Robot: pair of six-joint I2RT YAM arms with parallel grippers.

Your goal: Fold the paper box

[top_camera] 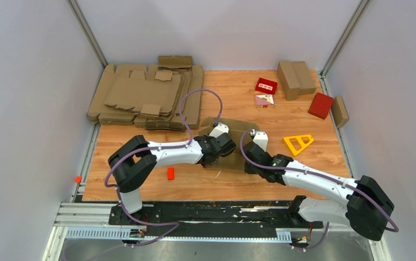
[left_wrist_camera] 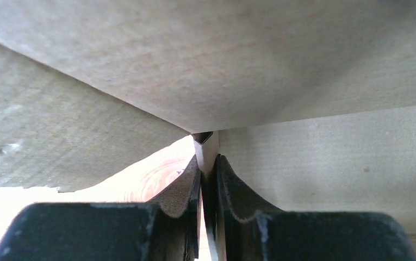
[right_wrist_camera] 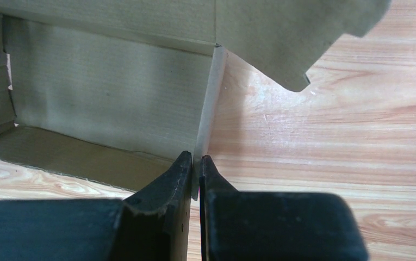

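The paper box (top_camera: pixel 237 142) is a brown cardboard blank, partly raised, in the middle of the wooden table between my two arms. My left gripper (top_camera: pixel 218 130) reaches in from the left. In the left wrist view the left gripper (left_wrist_camera: pixel 208 159) is shut on the thin edge of an upright cardboard wall (left_wrist_camera: pixel 303 163), with a large flap (left_wrist_camera: pixel 222 60) leaning overhead. My right gripper (top_camera: pixel 256 135) comes from the right. Its wrist view shows the right gripper (right_wrist_camera: pixel 196 159) shut on the end edge of a standing side wall (right_wrist_camera: pixel 107 98), with the box floor (right_wrist_camera: pixel 59 149) to the left.
A stack of flat cardboard blanks (top_camera: pixel 146 98) lies at the back left. Folded brown boxes (top_camera: pixel 295 79) and one more (top_camera: pixel 339 111) stand at the back right, with red boxes (top_camera: pixel 266 85) (top_camera: pixel 321 105). A yellow triangular frame (top_camera: pixel 298 142) lies right of the box. A small red piece (top_camera: pixel 171 173) lies near the left arm.
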